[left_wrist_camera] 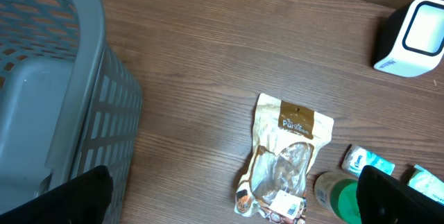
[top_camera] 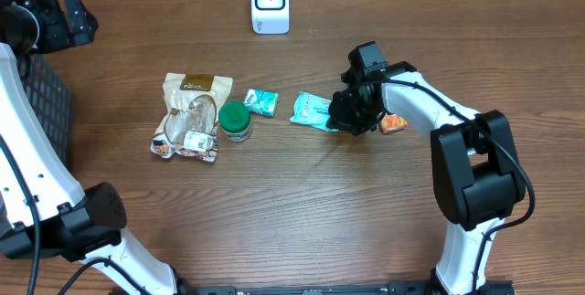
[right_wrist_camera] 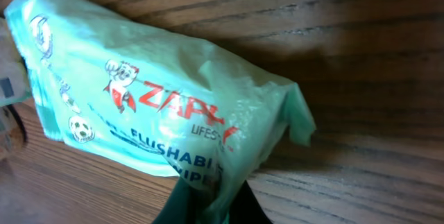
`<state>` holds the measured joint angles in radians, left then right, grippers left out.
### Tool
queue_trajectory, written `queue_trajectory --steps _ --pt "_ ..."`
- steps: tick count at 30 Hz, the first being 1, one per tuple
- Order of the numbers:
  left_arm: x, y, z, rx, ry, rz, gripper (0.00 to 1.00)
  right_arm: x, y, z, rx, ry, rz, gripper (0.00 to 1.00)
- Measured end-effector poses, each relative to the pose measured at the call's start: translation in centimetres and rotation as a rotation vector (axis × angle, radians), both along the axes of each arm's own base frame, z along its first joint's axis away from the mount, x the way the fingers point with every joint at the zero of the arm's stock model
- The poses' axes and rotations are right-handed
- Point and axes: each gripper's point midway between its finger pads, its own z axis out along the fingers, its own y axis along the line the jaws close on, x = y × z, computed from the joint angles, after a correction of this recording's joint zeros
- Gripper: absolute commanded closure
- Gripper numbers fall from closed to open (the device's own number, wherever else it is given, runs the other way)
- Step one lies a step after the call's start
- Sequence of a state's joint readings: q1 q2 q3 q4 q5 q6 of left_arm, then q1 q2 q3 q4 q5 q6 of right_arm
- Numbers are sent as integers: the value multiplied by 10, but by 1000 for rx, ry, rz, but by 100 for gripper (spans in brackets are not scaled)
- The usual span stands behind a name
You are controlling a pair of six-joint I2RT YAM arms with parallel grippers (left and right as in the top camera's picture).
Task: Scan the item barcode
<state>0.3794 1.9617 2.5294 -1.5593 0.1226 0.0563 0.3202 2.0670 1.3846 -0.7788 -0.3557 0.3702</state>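
Dark wood-grain counter (top_camera: 274, 204) filled all three views. A white box-shaped barcode scanner (top_camera: 270, 3) stood at the top centre of the overhead frame, its window facing up. The right claw (top_camera: 340, 117) was clenched on the pale green plastic wipes packet (top_camera: 309, 109), which sat just right of centre and well below the scanner. It pinched the wipes packet by its right end, which I judge left the printed faces free to be turned toward the scanner window. No barcode showed on the side in view. A small orange pack (top_camera: 394, 123) lay just beside that arm's wrist. Left of the wipes packet sat a small teal packet (top_camera: 261, 102), a clear jar with a green lid (top_camera: 237, 121) and a beige-and-brown windowed snack pouch (top_camera: 190, 115), none of them touched.

The left claw (left_wrist_camera: 232, 196) hung released, jaws wide, at the upper left of the overhead frame above a grey slatted plastic basket (left_wrist_camera: 48, 99). By my reading it was parked clear of the working arm.

Only the right wrist view showed the grip itself: thin film bunched between dark fingers (right_wrist_camera: 251, 213) at the bottom edge, with red lettering readable. Overhead, the arm hid that contact. Neither view settled whether the wipes packet was off the counter. The left wrist view gave the basket's wall, barely seen overhead.
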Motion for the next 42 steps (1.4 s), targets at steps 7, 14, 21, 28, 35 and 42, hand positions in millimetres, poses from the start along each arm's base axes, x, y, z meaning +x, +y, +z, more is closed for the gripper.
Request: queue_trajectory --steps 7,14,21,28,35,42 --pt "0 0 0 0 0 0 0 -3 -11 12 -78 14 32 96" --pt "0 0 0 0 0 0 0 23 -40 96 -332 -226 13 96" --pt "0 0 0 0 0 0 0 8 -61 126 -738 -352 -4 96" --pt "0 0 0 0 0 0 0 7 -66 163 -1071 -537 81 96" --pt "0 0 0 0 0 0 0 14 -64 174 -1210 -586 223 96" --pt "0 0 0 0 0 0 0 18 -62 127 -1384 -480 418 96"
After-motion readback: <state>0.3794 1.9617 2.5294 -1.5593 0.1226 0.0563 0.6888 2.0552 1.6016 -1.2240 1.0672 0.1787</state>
